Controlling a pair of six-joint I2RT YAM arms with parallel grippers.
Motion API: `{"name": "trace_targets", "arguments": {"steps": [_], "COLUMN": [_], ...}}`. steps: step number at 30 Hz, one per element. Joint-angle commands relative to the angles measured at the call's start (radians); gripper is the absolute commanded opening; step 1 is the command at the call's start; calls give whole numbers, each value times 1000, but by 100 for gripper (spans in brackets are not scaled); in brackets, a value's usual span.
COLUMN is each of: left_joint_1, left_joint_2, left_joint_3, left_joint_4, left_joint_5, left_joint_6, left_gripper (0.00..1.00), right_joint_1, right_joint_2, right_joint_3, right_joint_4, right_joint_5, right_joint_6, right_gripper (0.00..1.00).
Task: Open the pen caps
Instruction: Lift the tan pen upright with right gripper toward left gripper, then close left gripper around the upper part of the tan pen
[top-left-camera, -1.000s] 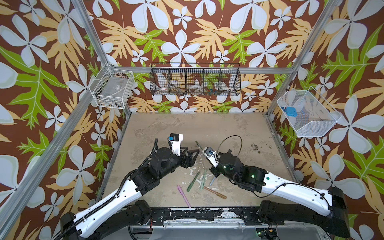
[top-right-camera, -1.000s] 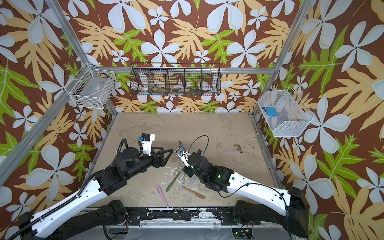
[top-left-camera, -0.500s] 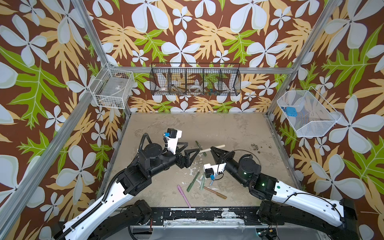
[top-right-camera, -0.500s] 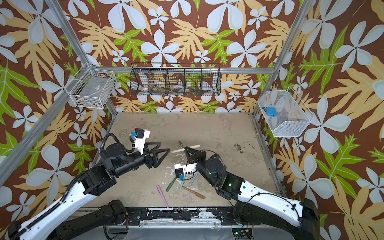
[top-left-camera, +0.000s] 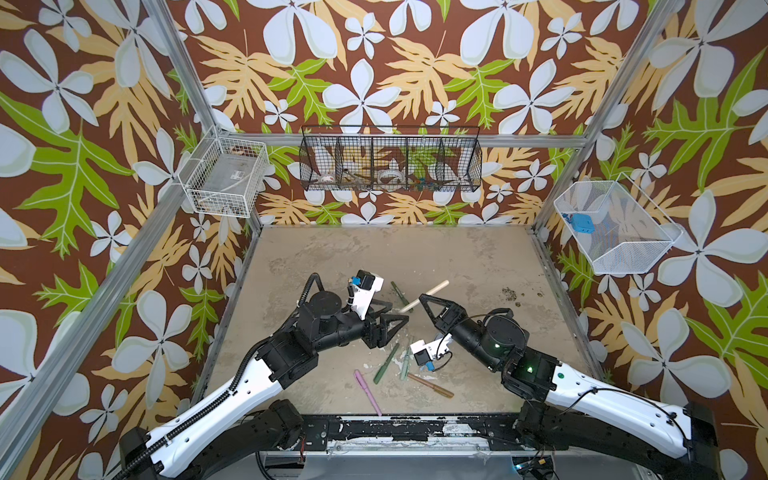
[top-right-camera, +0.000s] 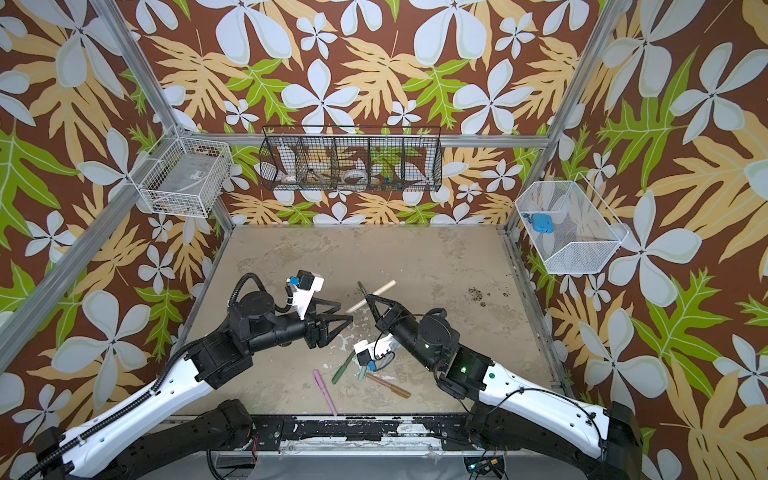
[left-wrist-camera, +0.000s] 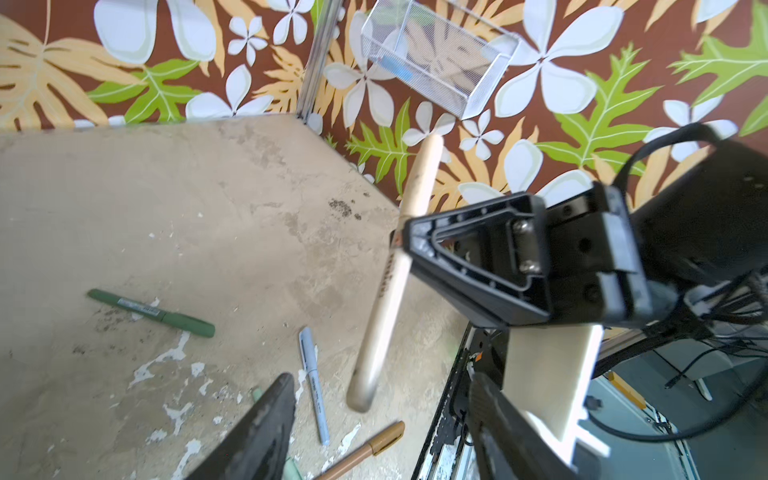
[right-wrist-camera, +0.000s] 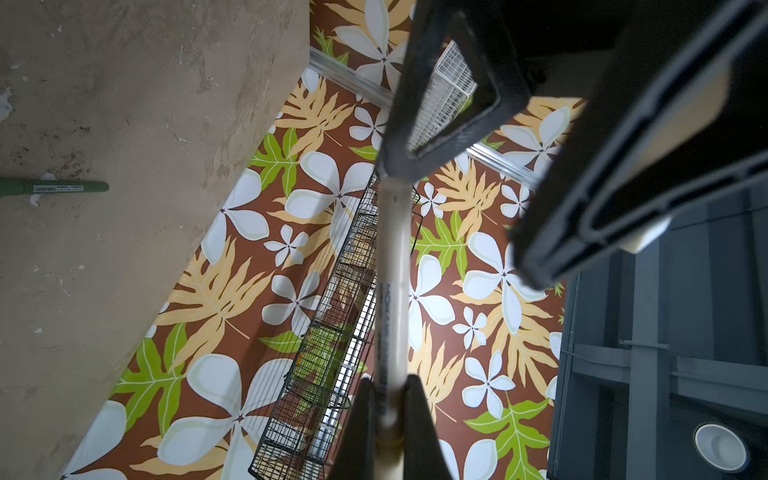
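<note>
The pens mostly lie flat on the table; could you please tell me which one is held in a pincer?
The beige pen, clamped in the right pincer above the table; the pink pen, brown pen and green pen lie loose on it.

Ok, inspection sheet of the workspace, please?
Surface: worn beige tabletop, stained, paint chipped.
Job's things: beige plastic pen raised; dark green pen, green pen, pale green pen, brown pen, pink pen, light blue pen lying, seemingly unopened.
Clutter: small dark specks.
Grippers: left gripper open at beige pen's end; right gripper shut on it.
Cables: black cable loop at left wrist.
Surroundings: black wire basket, white grid basket, white mesh basket.
</note>
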Motion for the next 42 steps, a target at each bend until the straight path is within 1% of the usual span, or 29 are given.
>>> {"name": "trace_targets", "arguments": {"steps": [1, 3, 4, 8, 12, 18, 23, 28, 33, 36, 40, 42], "left_joint_1": [-1, -1, -2, -32, -35, -35, -39, -45, -51, -54, -55, -56], "left_joint_2": [2, 18, 32, 71, 79, 106, 115, 132, 156, 159, 156, 157], "left_joint_3": [-1, 5, 15, 49, 39, 41, 27, 21, 19, 14, 14, 14], "left_joint_4": [73, 67, 49, -30, -15, -6, 23, 36, 39, 50, 54, 57], "left_joint_5": [49, 67, 59, -68, -101, -70, -25, 25, 31, 50, 51, 56], "left_joint_6": [4, 13, 23, 72, 75, 82, 78, 77, 77, 74, 75, 74], "left_gripper": [68, 67, 65, 59, 52, 46, 45, 42, 35, 33, 25, 16], "right_joint_1": [-2, -1, -2, -1, -2, -1, -1, -1, -2, -1, -1, -1], "right_joint_2": [-3, 1, 1, -5, -4, -14, -2, 6, 6, 3, 2, 1], "right_joint_3": [-9, -10, -11, -16, -20, -15, -8, -10, -11, -8, -7, -9], "right_joint_4": [5, 7, 1, -6, -11, -35, -40, -35, -35, -39, -46, -45], "right_joint_5": [-14, -26, -38, -73, -81, -120, -124, -135, -136, -137, -141, -144], "right_joint_6": [-72, -97, -109, -135, -145, -179, -181, -184, -182, -182, -182, -182], "right_gripper": [2, 2, 2, 2, 2, 2, 2, 2, 2, 2, 2, 4]}}
